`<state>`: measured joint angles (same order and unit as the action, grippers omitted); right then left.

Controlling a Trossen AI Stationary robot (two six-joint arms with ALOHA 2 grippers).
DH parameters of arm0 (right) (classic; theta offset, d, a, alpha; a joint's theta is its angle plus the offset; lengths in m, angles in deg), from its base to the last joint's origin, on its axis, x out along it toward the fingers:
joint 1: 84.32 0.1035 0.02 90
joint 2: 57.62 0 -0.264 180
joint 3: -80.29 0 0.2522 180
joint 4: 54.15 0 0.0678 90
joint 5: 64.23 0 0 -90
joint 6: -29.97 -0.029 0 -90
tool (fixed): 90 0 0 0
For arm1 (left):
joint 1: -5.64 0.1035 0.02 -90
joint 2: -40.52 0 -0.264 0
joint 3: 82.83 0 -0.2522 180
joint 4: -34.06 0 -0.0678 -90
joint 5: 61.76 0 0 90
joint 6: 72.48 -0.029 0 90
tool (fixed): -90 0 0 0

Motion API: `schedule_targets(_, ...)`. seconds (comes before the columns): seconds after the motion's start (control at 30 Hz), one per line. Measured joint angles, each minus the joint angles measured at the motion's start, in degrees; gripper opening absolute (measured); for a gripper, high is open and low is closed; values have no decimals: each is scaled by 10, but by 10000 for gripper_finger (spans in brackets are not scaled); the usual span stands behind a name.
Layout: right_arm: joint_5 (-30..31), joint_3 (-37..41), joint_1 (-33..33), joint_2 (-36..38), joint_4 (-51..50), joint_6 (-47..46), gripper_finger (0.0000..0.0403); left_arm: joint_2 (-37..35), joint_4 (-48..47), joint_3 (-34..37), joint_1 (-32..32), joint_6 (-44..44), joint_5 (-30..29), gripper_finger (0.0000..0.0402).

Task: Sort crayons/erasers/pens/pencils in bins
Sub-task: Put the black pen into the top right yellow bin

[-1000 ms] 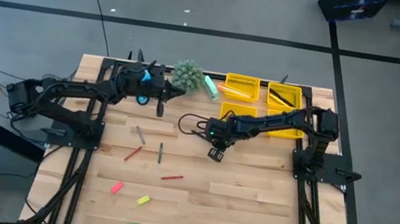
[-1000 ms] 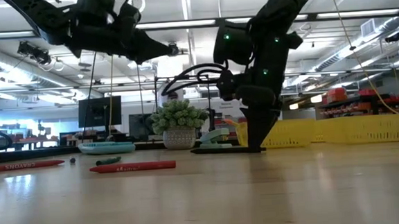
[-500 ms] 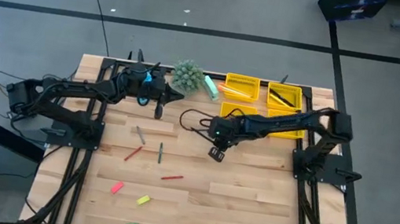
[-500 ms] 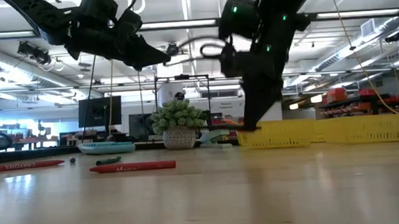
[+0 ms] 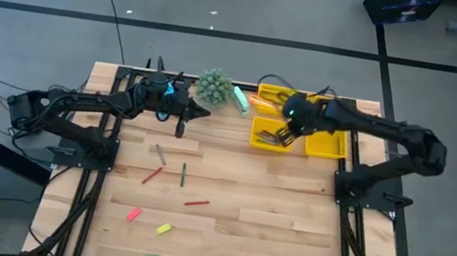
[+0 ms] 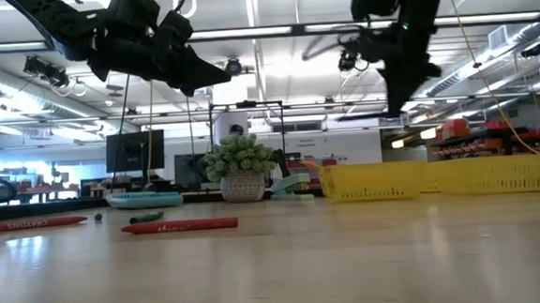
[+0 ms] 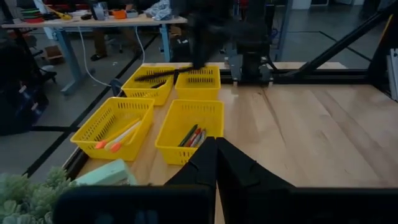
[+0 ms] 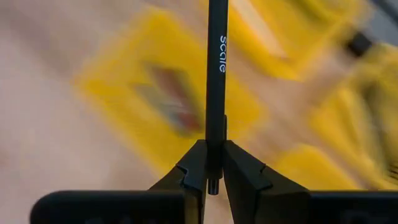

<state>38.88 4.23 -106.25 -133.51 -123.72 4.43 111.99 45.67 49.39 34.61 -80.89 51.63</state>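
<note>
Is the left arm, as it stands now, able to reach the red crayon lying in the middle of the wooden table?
Probably yes. The red crayon lies apart on bare wood, nothing over it; the left pincer hangs shut and empty not far from it.
</note>
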Motion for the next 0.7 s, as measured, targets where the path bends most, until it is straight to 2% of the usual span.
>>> schedule_targets(0.2, 66, 0, -131, 1, -41, 114, 52, 0, 0, 0, -6, 3, 6, 27)
schedule_targets(0.33, 79, 0, -201, -10, -67, 169, 52, 0, 0, 0, -15, 3, 9, 30)
schedule_targets(0.57, 99, 0, -282, -43, -70, 310, 52, 0, -8, 0, -41, 3, 9, 12)
schedule_targets(0.7, 100, 0, -318, -61, -86, 353, 52, 0, -8, 0, -55, 5, 10, 11)
